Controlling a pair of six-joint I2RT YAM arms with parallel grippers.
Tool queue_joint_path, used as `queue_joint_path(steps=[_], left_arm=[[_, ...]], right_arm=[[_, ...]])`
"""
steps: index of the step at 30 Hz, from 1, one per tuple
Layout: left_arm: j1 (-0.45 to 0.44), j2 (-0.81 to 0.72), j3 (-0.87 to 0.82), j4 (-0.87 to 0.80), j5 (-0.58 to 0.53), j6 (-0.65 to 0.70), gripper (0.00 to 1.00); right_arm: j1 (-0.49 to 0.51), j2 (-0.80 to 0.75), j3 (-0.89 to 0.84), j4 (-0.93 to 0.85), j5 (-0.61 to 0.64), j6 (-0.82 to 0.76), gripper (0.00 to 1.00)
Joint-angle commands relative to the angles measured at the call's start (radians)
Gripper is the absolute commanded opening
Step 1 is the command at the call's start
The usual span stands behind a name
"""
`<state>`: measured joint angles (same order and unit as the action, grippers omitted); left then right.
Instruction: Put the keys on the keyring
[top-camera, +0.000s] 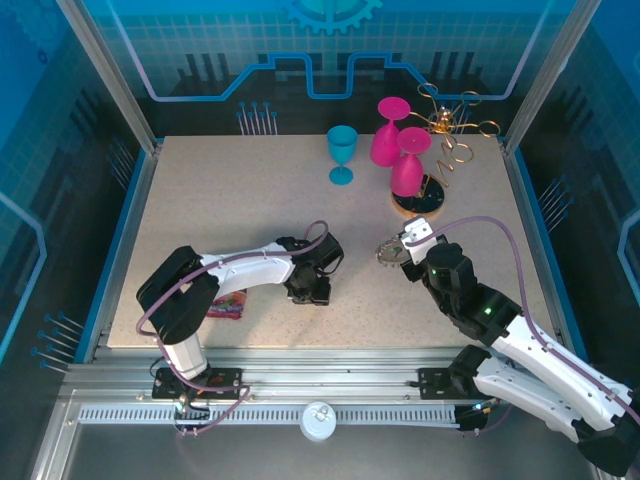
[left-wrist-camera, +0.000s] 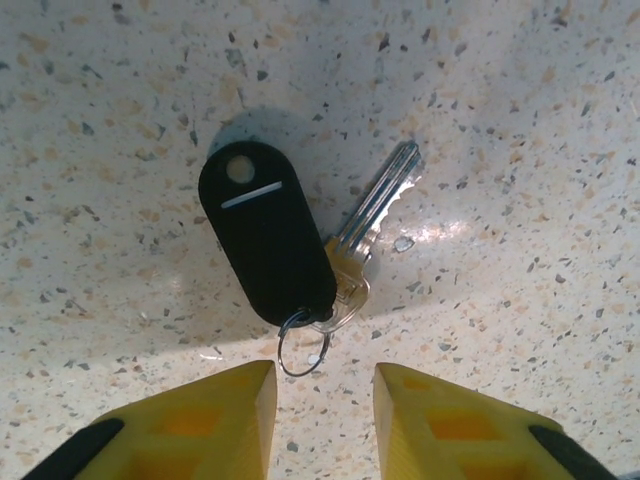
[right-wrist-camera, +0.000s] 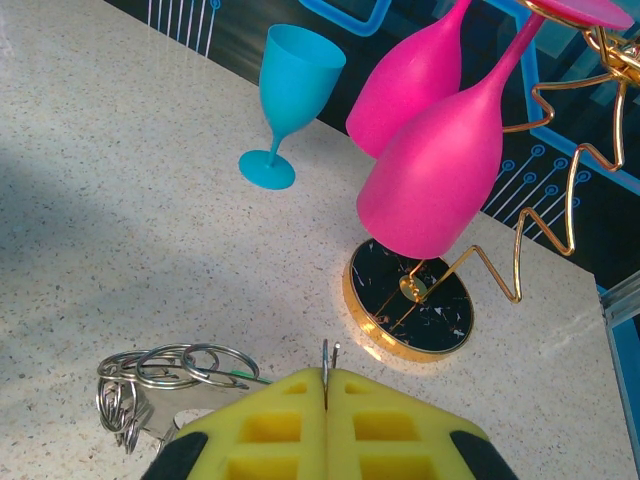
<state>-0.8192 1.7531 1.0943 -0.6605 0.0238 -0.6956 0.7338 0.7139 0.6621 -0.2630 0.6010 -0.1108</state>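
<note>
Keys (left-wrist-camera: 270, 240) lie flat on the table (left-wrist-camera: 520, 120) at the left, just ahead of the left gripper (left-wrist-camera: 325, 372). A black tag overlaps a key with a silvery blade (left-wrist-camera: 380, 200), and a small wire loop (left-wrist-camera: 300, 348) joins the two at the end nearest the gripper. That gripper's yellow fingers (left-wrist-camera: 220, 410) stand spread with nothing between them, and the loop sits just in front of the gap. Whether it touches a finger cannot be told.

Further right, the keyring (right-wrist-camera: 170, 368) is with the right gripper (right-wrist-camera: 328, 375). Its fingers are pressed together on a thin wire edge that appears to belong to the ring's bundle of silvery loops, which spreads out to one side, well above the table. From above, the keyring (top-camera: 388, 254) is well apart from the left gripper (top-camera: 310, 288). Behind it stand a blue glass (right-wrist-camera: 290, 90) and pink glasses (right-wrist-camera: 440, 170) on a gold stand (right-wrist-camera: 410, 300), which look to have no part in the job.

The task seems barely begun. The ring is held, but no key is on it. The keys have yet to be gripped, carried across and threaded on.
</note>
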Motion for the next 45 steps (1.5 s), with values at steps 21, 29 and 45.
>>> queue_joint_path(steps=[21,29,45], left_arm=[[0.005,-0.040,-0.100,0.127,-0.028,-0.273,0.25],[0.005,-0.045,-0.104,0.126,-0.037,-0.282,0.14],[-0.001,-0.192,-0.076,0.038,-0.200,-0.104,0.00]], right_arm=[[0.014,-0.015,0.022,0.013,0.004,0.017,0.00],[0.016,-0.009,0.022,0.016,0.003,0.016,0.00],[0.016,-0.010,0.014,0.016,-0.066,0.003,0.00]])
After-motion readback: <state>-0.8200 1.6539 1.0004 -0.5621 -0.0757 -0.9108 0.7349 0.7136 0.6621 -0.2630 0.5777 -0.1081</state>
